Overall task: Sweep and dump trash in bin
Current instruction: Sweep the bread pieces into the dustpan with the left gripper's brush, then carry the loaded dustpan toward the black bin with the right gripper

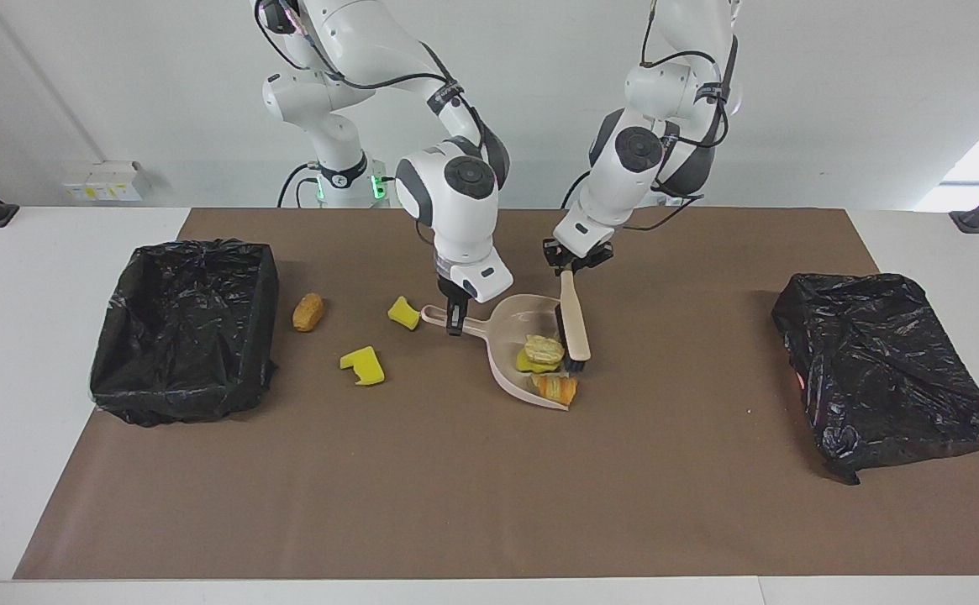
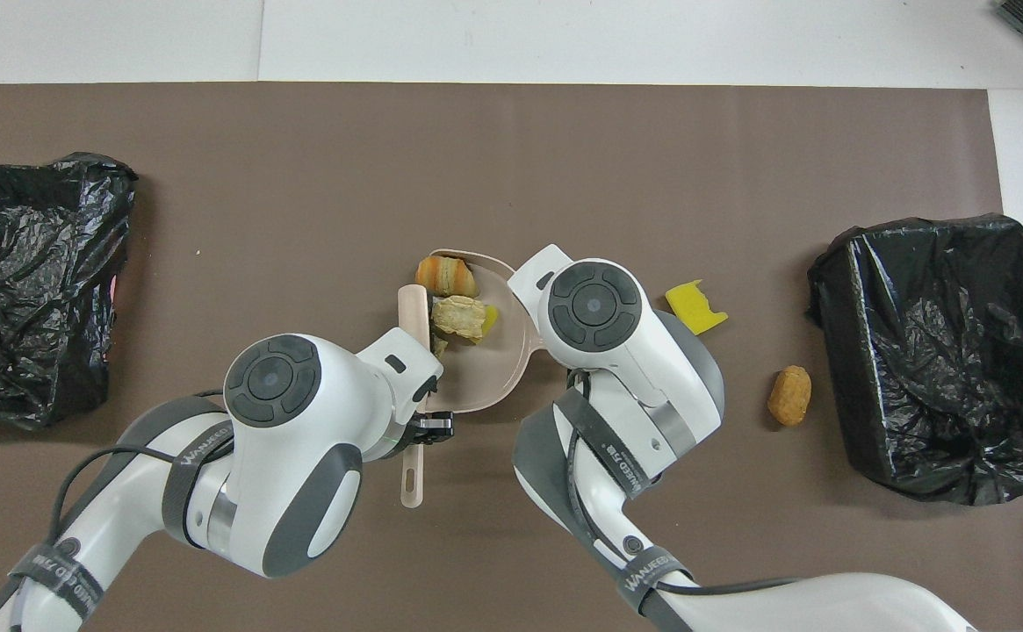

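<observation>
My right gripper (image 1: 454, 323) is shut on the handle of the beige dustpan (image 1: 513, 323), which rests on the mat. My left gripper (image 1: 571, 262) is shut on the handle of the beige brush (image 1: 576, 323), whose bristles stand at the pan's mouth. In the pan lie a pale paper wad (image 1: 544, 346) on a yellow sponge chunk and a golden-brown lump (image 1: 556, 387) at the lip. They also show in the overhead view as wad (image 2: 460, 316) and lump (image 2: 446, 275). Loose trash lies on the mat: two yellow sponge chunks (image 1: 403, 313) (image 1: 363, 365) and a brown lump (image 1: 307, 312).
A bin lined with a black bag (image 1: 186, 328) stands at the right arm's end of the mat; it also shows in the overhead view (image 2: 941, 351). A crumpled black bag (image 1: 884, 370) lies at the left arm's end. The brown mat (image 1: 455, 487) covers the table.
</observation>
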Tool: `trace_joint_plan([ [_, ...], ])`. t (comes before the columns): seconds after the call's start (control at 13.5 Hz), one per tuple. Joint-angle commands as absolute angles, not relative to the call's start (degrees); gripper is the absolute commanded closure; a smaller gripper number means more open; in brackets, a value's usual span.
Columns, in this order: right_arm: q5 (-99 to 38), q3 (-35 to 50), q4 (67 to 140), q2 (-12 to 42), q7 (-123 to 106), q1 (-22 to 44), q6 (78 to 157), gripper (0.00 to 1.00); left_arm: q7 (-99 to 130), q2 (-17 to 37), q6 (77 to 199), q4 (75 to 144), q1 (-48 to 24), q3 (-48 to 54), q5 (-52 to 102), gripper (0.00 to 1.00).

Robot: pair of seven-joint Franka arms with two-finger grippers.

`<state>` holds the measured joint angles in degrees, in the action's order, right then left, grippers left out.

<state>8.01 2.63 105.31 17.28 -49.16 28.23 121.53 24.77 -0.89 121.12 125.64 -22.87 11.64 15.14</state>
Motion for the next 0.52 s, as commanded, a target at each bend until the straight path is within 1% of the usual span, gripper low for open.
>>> trace_joint_plan([
  [0.0,7.30,2.99,105.91,17.67,-48.52,28.21,122.87,1.00,24.70,0.35,112.88,119.64,-22.94,10.63,16.00,1.00],
  [0.15,7.29,3.08,105.91,17.67,-48.52,28.21,122.78,1.00,24.08,-0.87,108.83,117.52,-22.33,10.02,16.00,1.00],
  [0.44,7.29,3.08,105.91,17.75,-49.48,27.25,123.48,1.00,24.52,-2.72,103.64,114.35,-18.12,9.93,15.04,1.00],
])
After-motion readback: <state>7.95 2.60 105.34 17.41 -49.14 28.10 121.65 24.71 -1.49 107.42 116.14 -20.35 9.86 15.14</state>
